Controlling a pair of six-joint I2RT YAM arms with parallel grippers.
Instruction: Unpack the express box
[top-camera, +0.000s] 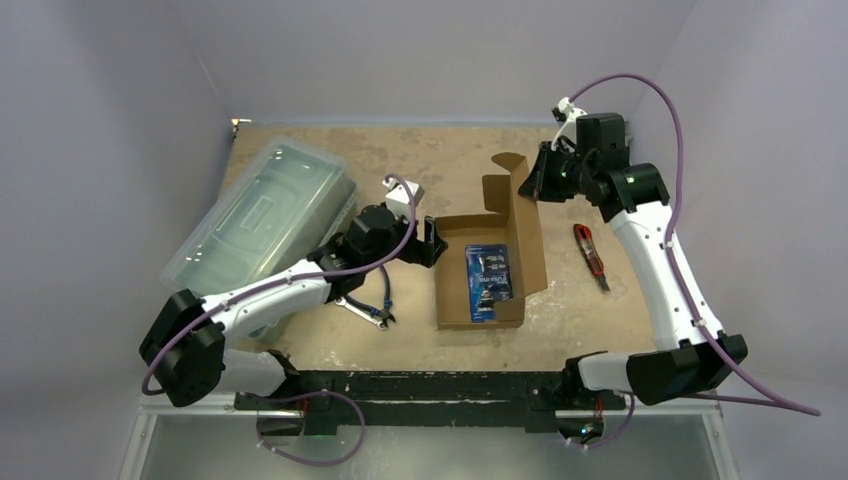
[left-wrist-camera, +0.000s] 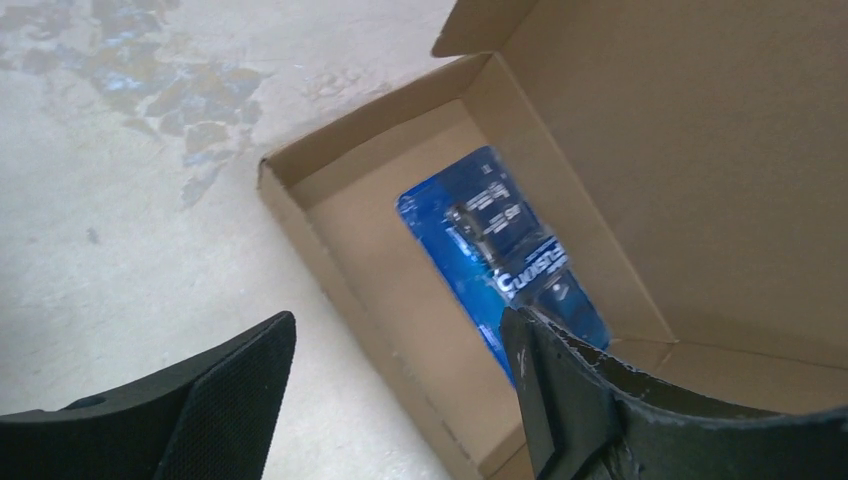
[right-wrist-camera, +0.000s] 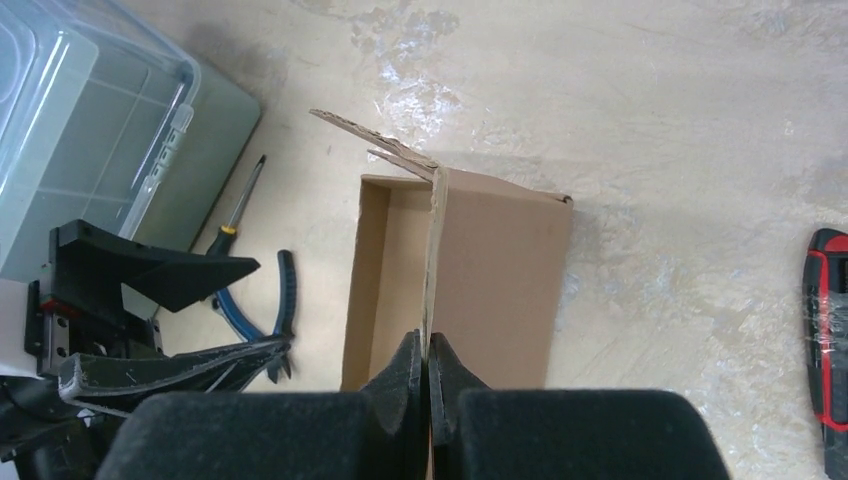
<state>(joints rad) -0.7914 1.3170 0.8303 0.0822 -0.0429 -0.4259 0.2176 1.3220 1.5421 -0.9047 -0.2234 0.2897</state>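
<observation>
Express box (top-camera: 452, 285) sat at the middle of the table (top-camera: 450, 150), long side running near to far. It was open, with the lid flap (top-camera: 527, 235) hinged on its right side and raised.

Right gripper (top-camera: 537, 182) was at the far end of the raised flap. In the right wrist view the right gripper (right-wrist-camera: 428, 352) was clenched on the flap's cardboard edge (right-wrist-camera: 436, 250), with the fingers pressed flat against either face. The flap stood close to upright.

Left gripper (top-camera: 432, 246) was at the far left corner of the box with its jaws released and wide apart. In the left wrist view the left gripper (left-wrist-camera: 398, 340) straddled the box's left wall (left-wrist-camera: 330, 250). One finger was over bare table outside the box and the other over the inside. Could not tell whether either finger touched the cardboard.

A blue card package (top-camera: 490, 283) lay flat on the box floor, toward the right side and near the flap hinge. It also showed in the left wrist view (left-wrist-camera: 500, 255), with its white print partly legible.

Translucent plastic bin (top-camera: 265, 210), lid on, stood at the far left, apart from the box. Blue-handled pliers (top-camera: 375, 308) lay between the bin and the box, near the left arm. A screwdriver (right-wrist-camera: 238, 205) lay beside them. A red box cutter (top-camera: 590, 255) lay on the table right of the box, not touching it.
</observation>
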